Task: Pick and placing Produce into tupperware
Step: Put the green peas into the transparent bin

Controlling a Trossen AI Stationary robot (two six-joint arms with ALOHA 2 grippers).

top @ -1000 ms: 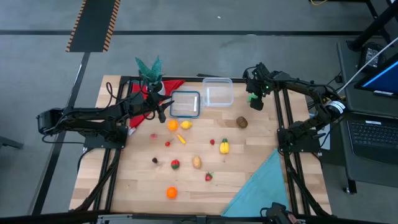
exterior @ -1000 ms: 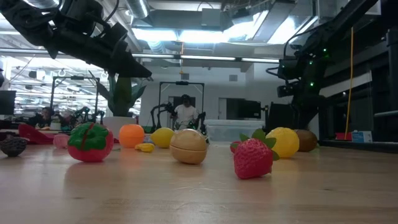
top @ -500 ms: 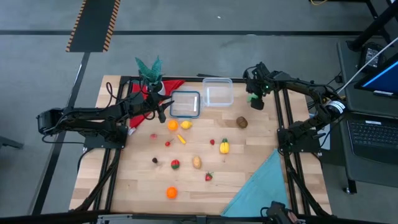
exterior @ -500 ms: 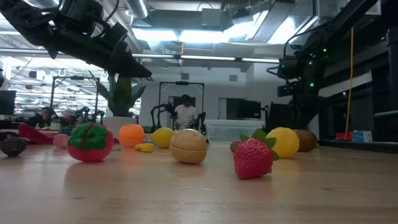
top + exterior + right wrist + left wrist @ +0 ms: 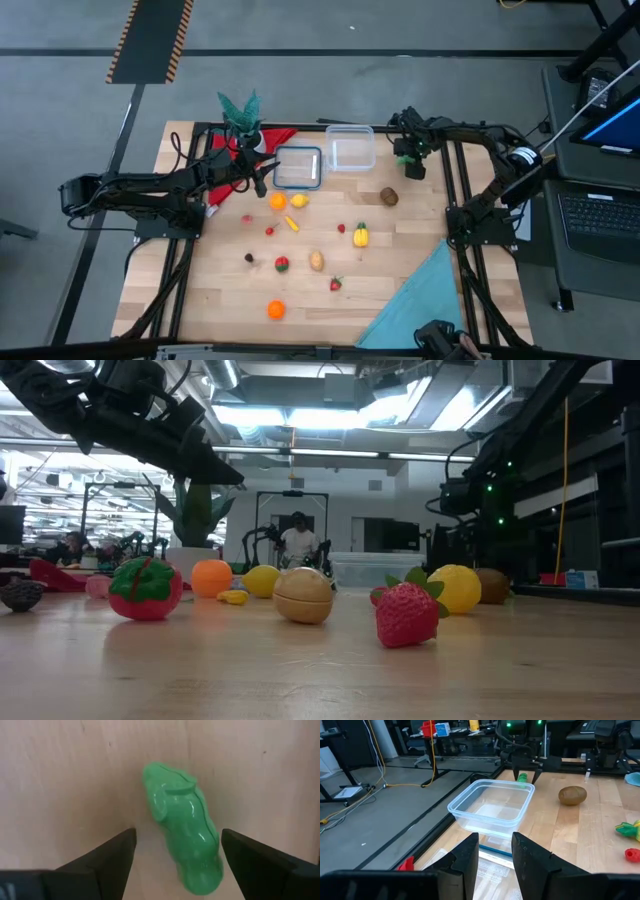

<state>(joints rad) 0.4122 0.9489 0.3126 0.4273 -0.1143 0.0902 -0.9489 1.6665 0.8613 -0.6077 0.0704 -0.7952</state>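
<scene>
Green toy vegetable lies on the tabletop directly under my right jaws, just right of the tub. Jaws wide open, empty, straddling it across its long axis. Right arm is nearer. Left jaws part open, empty, hovering by the blue-rimmed lid.

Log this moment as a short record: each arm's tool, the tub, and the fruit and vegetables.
right tool: open, straddling a green vegetable lying on the table beside the tub
left tool: empty, fingers a little apart, over the flat blue-rimmed square
tub: upright, nothing inside
brown fruit: on the table near the tub
other fruit: scattered over the wooden table
</scene>
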